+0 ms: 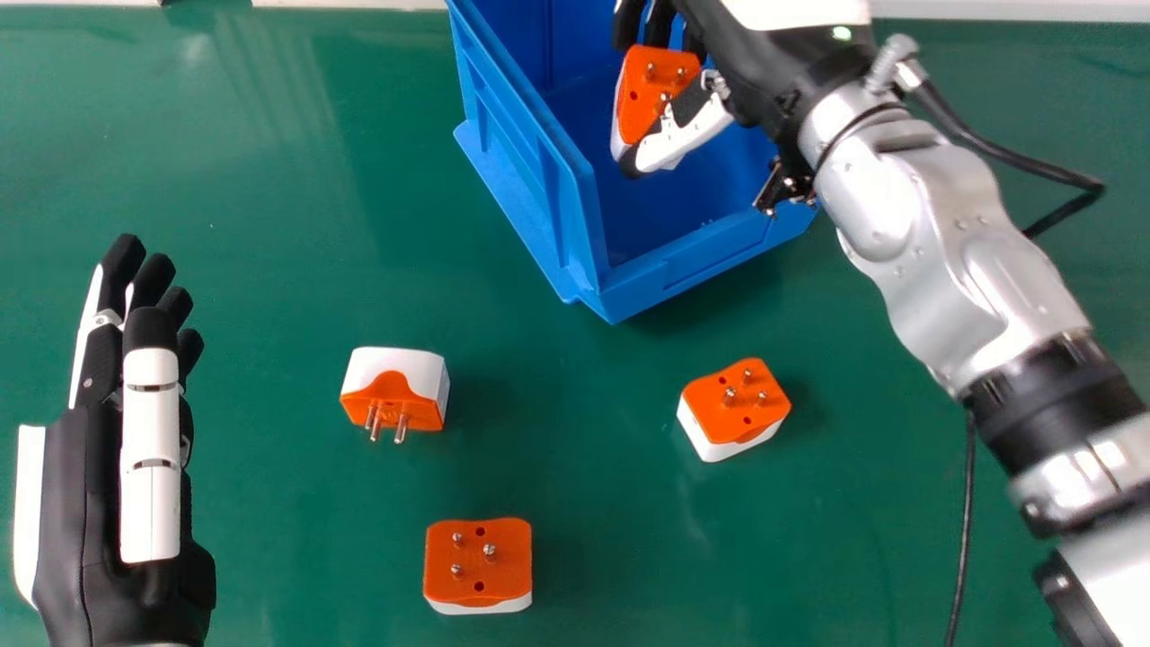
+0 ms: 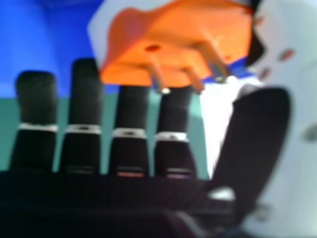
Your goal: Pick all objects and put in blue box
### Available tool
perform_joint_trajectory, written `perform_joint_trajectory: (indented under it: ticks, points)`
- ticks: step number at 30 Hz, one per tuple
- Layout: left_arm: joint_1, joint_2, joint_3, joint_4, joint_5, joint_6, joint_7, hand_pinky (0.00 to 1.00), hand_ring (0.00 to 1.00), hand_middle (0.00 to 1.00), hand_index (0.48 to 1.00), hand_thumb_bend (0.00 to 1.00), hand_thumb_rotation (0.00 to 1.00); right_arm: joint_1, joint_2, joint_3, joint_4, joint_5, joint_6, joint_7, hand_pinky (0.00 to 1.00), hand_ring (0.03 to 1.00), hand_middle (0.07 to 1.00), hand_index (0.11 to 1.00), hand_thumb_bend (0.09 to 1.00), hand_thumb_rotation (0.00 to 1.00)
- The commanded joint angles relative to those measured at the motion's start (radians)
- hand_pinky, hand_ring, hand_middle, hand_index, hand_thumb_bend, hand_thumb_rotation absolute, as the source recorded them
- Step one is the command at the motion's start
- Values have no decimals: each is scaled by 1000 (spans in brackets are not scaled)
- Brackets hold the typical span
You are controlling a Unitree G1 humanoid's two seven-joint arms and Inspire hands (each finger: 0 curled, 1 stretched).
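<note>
Grasping an orange-and-white plug adapter (image 1: pixel 636 112) at their tips, the right fingers (image 1: pixel 660 22) hang over the blue box (image 1: pixel 710 256) below them, apparently at the placing step, which calls next for lowering, then parting them to drop it inside.

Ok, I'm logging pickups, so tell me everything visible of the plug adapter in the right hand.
The plug adapter has an orange face with three metal pins and small holes, and a white body, seemingly plastic. Tilted, its pin face towards the head camera, it sits in the right hand between thumb and fingers, over or in the blue box.
</note>
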Motion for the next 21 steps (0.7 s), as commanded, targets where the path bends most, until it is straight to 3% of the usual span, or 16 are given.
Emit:
perform_joint_trajectory:
  ticks: [1, 5, 9, 15, 21]
  points:
    - [4, -2, 1, -14, -4, -27, -1, 983, 966, 964, 952, 425, 874, -89, 11, 12, 71, -3, -38, -70, 280, 416, 521, 549, 485, 0]
    - [8, -2, -3, -20, 5, -22, 3, 990, 970, 967, 955, 415, 887, -134, 28, 41, 204, -13, -63, -132, 284, 422, 527, 540, 486, 0]
    - [11, -6, -6, -23, 3, -24, 6, 992, 972, 967, 956, 411, 892, -162, 42, 61, 285, -10, -69, -163, 287, 423, 527, 539, 487, 0]
    - [16, -6, -10, -26, 9, -24, 11, 993, 972, 968, 958, 407, 901, -177, 45, 82, 346, -7, -109, -210, 291, 424, 523, 544, 487, 0]
    - [23, -15, -15, -41, 15, -16, 19, 996, 976, 971, 962, 400, 911, -179, 48, 92, 364, 1, -129, -207, 292, 424, 520, 547, 487, 0]
